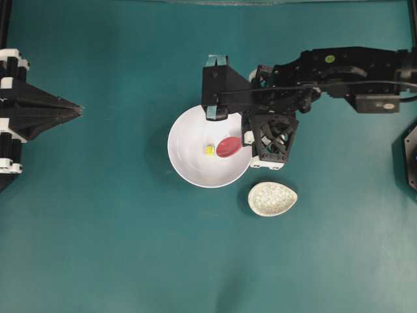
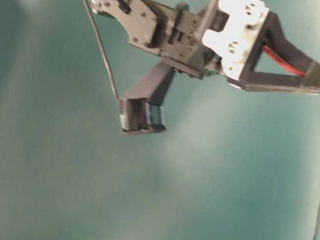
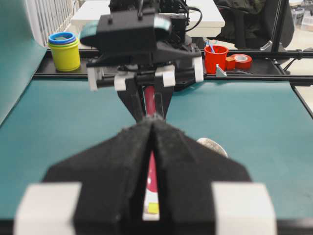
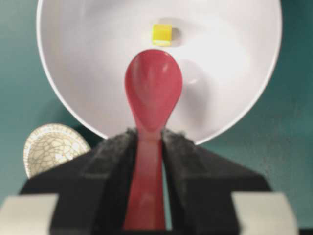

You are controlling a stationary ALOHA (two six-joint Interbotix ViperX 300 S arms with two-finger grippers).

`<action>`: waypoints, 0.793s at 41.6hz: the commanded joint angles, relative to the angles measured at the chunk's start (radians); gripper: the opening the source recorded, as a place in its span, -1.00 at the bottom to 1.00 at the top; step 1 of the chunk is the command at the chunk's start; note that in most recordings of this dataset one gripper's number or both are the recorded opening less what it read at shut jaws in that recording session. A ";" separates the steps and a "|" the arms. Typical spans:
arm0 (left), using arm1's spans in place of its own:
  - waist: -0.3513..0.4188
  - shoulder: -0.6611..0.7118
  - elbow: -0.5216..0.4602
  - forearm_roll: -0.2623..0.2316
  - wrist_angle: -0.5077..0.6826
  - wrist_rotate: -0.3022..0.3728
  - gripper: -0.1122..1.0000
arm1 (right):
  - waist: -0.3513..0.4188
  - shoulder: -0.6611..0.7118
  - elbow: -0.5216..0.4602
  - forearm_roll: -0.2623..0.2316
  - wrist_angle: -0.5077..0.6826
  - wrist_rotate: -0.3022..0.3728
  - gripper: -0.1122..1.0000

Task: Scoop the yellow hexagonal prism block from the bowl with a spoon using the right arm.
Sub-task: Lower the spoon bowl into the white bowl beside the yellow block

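Resting spot: tiny bright yellow hexagonal prism block (image 4: pixel 162 35) lying on the floor of the large round plain white bowl (image 4: pixel 68 98), loose, not in the scoop.
Block against scoop: just past the tip of the glossy red-pink soup spoon (image 4: pixel 152 93), a touch to one side of its long axis; narrow gap visible from the right wrist view, touching or not hard to tell overhead (image 1: pixel 210 150).
Block against jaws: well ahead of the right gripper (image 4: pixel 149 147), a full scoop-length beyond the black pads (image 4: pixel 110 161).
Jaws, right: clamped tight on the spoon's short handle, scoop pointing into the bowl.
Jaws, left: pressed together on nothing, parked at the table's far side (image 1: pixel 71 111).
Risk, pushing: likely to shove the light block along the smooth floor rather than under it, if the lip stays too high or too flat.
Risk, glancing: off-centre contact could flick it sideways around the curved wall.
Risk, grip: glossy handle may twist between the pads when the tip drags on the bowl.
Risk, bowl: unanchored, could slide toward the small speckled grey-white oval dish (image 1: pixel 272 199) nearby.
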State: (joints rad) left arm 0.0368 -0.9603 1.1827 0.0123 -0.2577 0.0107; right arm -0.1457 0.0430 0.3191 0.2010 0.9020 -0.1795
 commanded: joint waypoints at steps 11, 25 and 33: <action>0.002 0.008 -0.017 0.003 -0.005 0.002 -0.79 | -0.002 0.018 -0.021 -0.002 -0.026 -0.011 -0.36; 0.002 0.008 -0.017 0.003 -0.005 0.002 -0.79 | -0.002 0.052 -0.021 -0.002 -0.100 -0.015 -0.36; 0.002 0.008 -0.017 0.003 -0.005 0.002 -0.79 | 0.008 0.058 -0.021 -0.002 -0.155 -0.017 -0.36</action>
State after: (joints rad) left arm 0.0368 -0.9603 1.1827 0.0123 -0.2577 0.0107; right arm -0.1457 0.1181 0.3191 0.2010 0.7731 -0.1948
